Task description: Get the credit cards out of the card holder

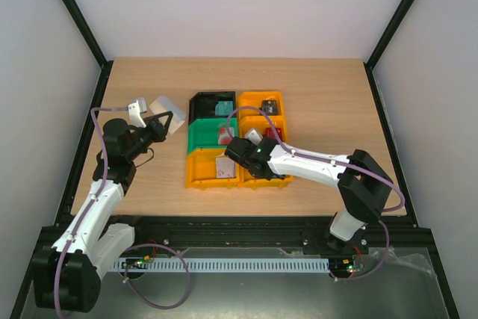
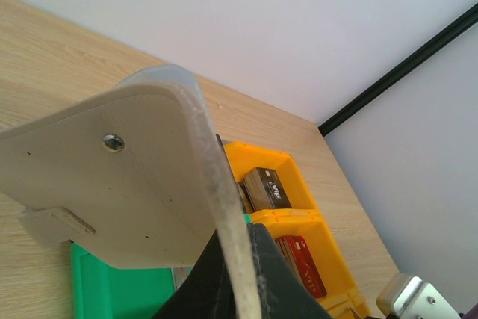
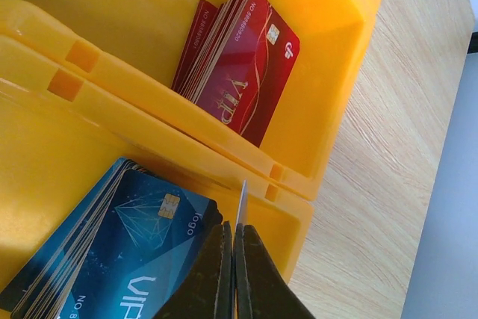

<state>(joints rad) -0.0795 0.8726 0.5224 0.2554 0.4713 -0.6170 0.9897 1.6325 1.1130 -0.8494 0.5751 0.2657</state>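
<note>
My left gripper [image 1: 160, 125] is raised above the table's left side and is shut on the card holder [image 1: 169, 104], a pale grey sleeve. In the left wrist view the card holder [image 2: 127, 177] covers the left part of the frame, its tan edge pinched between the dark fingers [image 2: 287, 282]. My right gripper [image 3: 234, 259] is shut on one thin credit card [image 3: 241, 201], seen edge-on. It hangs over the front right orange bin [image 1: 267, 178], beside a stack of blue credit cards [image 3: 112, 252]. Red credit cards [image 3: 239, 72] stand in the adjoining orange bin [image 3: 328, 95].
A block of bins sits mid-table: a black bin [image 1: 205, 102], a green bin [image 1: 202, 136] and several orange ones [image 1: 200, 173]. Black cards [image 2: 265, 188] stand in the far orange bin [image 2: 258, 156]. Bare wood lies all round the block.
</note>
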